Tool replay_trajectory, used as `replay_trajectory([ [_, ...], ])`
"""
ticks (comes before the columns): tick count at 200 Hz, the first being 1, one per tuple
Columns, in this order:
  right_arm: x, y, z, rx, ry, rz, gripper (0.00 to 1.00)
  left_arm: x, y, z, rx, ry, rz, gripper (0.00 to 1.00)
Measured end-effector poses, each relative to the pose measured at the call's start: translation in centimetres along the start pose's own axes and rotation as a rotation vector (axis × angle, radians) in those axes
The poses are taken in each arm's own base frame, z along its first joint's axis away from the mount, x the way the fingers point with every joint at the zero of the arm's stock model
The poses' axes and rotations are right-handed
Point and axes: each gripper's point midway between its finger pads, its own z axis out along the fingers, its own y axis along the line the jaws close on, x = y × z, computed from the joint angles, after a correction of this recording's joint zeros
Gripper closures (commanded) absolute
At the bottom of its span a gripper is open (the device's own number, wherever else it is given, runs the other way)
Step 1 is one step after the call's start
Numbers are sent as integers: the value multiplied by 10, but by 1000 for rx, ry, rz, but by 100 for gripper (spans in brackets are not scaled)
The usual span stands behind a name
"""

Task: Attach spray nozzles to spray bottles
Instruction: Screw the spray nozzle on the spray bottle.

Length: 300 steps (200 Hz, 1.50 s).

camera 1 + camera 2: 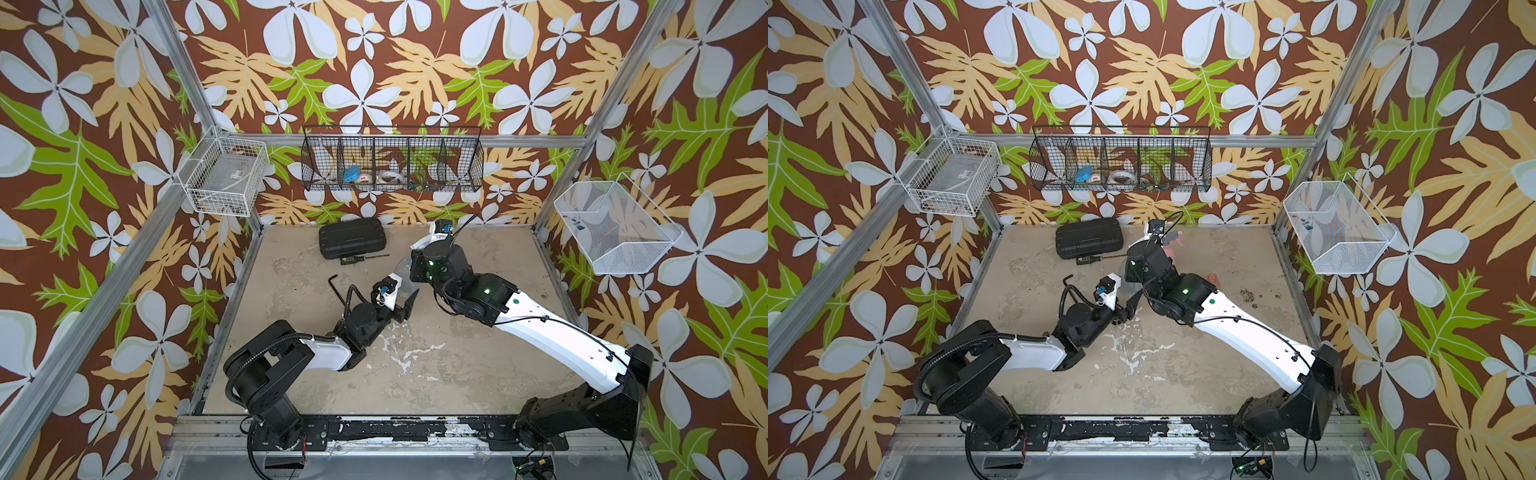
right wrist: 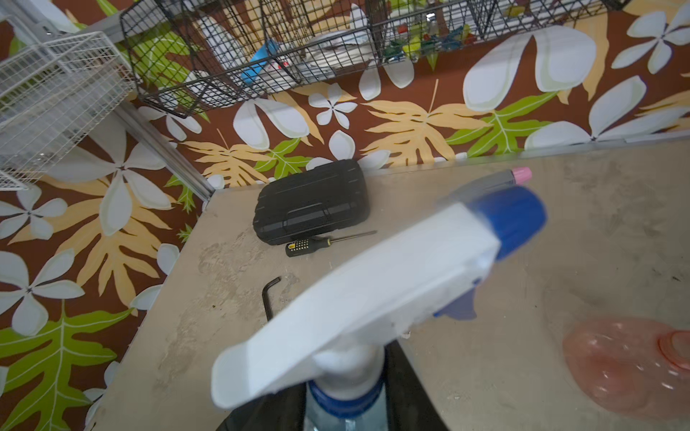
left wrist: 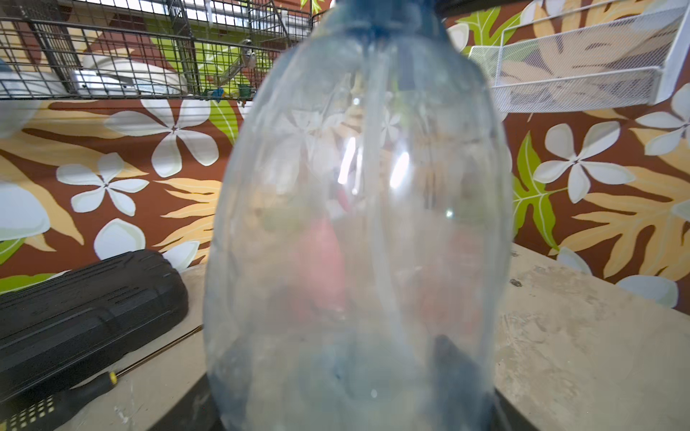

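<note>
The clear bluish spray bottle (image 3: 358, 224) fills the left wrist view, and my left gripper (image 3: 343, 392) is shut on its base, one dark jaw on each side. In both top views the bottle (image 1: 402, 272) (image 1: 1126, 280) sits between the two arms at mid table. A white and blue spray nozzle (image 2: 373, 291) sits on the bottle's neck by its blue collar. My right gripper (image 2: 345, 406) is shut on that collar. An orange spray bottle (image 2: 616, 369) lies on the table nearby. A grey nozzle with a pink tip (image 2: 496, 179) shows behind the white one.
A black ribbed case (image 1: 352, 237) lies at the back of the table, with a screwdriver (image 1: 361, 259) in front of it and a black hex key (image 1: 338, 286) nearer the left arm. A black wire basket (image 1: 392, 160) hangs on the back wall. White baskets (image 1: 226, 174) (image 1: 615, 226) hang at both sides.
</note>
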Motion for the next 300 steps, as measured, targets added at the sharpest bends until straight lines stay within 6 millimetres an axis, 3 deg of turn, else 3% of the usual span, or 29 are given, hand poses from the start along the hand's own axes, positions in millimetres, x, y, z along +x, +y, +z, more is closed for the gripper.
replay_trajectory([
  [33,3,-4,-3,35,25,18,100,4,0,-4,2,2,9,55],
  [71,-6,9,-20,-47,66,-80,54,-8,-4,-11,34,-65,-11,55],
  [105,0,27,-53,-224,152,-272,30,-38,-8,-20,71,-201,-68,55],
  [141,-13,18,-87,-390,158,-359,32,-47,-19,-25,158,-245,-114,55],
  [172,-24,16,-115,-512,102,-393,55,-48,-28,-27,246,-247,-166,55],
  [189,-29,22,-125,-571,63,-422,58,-45,-33,-28,285,-235,-191,55],
  [223,-31,31,-113,-588,52,-455,61,-46,-40,-30,334,-229,-225,55],
  [251,-27,32,-104,-577,64,-436,68,-49,-39,-30,332,-235,-233,56],
  [300,-32,28,-95,-538,36,-328,65,-52,-28,-28,267,-252,-241,56],
])
